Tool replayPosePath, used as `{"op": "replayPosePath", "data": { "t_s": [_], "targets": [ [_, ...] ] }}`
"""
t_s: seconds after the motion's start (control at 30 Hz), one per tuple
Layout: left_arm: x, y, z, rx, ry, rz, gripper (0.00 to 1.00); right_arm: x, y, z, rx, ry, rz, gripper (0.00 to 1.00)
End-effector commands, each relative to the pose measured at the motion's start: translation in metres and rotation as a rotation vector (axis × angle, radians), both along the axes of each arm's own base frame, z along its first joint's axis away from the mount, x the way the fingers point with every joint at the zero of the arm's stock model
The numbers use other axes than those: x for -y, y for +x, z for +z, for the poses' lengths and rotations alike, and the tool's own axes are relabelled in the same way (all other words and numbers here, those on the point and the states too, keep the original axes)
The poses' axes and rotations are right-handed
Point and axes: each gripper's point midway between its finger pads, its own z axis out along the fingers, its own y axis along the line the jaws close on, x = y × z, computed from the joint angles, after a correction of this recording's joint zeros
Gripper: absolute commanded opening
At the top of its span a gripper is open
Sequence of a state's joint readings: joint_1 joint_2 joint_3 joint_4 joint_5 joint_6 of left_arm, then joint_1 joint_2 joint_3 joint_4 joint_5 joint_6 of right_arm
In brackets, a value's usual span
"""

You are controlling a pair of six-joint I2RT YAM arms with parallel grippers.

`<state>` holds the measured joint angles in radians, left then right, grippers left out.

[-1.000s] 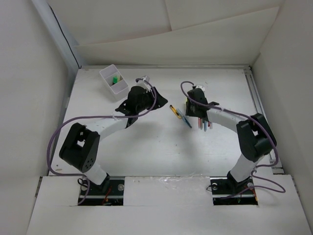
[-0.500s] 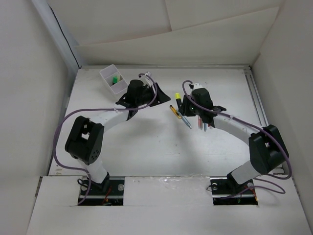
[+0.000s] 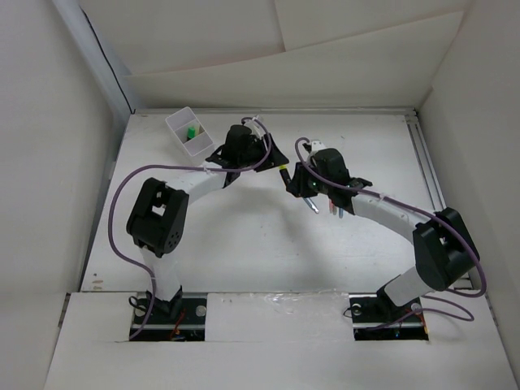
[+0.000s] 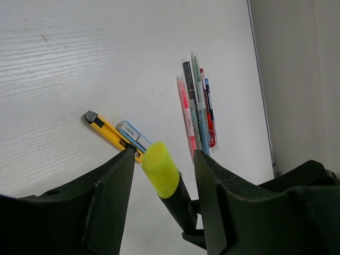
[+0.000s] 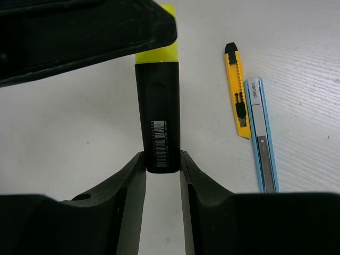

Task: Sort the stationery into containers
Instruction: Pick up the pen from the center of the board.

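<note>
Right wrist: right gripper (image 5: 161,159) is clamping highlighter (image 5: 158,117) at its 6 o'clock end. Left gripper (image 4: 163,155) is straddling the cap (image 4: 158,171), jaws apart. Light, stiff, slick; likely best gripping mid-barrel.

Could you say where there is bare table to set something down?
Free: table between cutters and near edge, plus far right corner. Crowded: centre, where left tool and right tool meet at the highlighter, by the pens.
</note>
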<state>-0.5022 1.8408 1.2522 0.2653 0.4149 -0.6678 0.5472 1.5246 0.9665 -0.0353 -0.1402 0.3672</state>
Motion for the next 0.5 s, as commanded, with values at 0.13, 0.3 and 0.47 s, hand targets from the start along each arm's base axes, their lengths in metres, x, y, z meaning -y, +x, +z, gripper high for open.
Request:
{"op": "replayPosePath", "data": {
  "t_s": [0.13,0.3,0.47],
  "targets": [
    [0.003,0.014,0.009,0.039,0.010,0.012,0.32,-0.013,0.003,0.028,0.099,0.044,0.045,0.07],
    [0.003,0.014,0.002,0.033,0.013,0.012,0.13,-0.015,0.002,0.023,0.088,0.043,0.053,0.07],
    [-0.001,0.012,0.009,0.027,-0.011,0.019,0.00,-0.012,0.005,0.023,0.094,0.033,0.033,0.12]
  ]
}}
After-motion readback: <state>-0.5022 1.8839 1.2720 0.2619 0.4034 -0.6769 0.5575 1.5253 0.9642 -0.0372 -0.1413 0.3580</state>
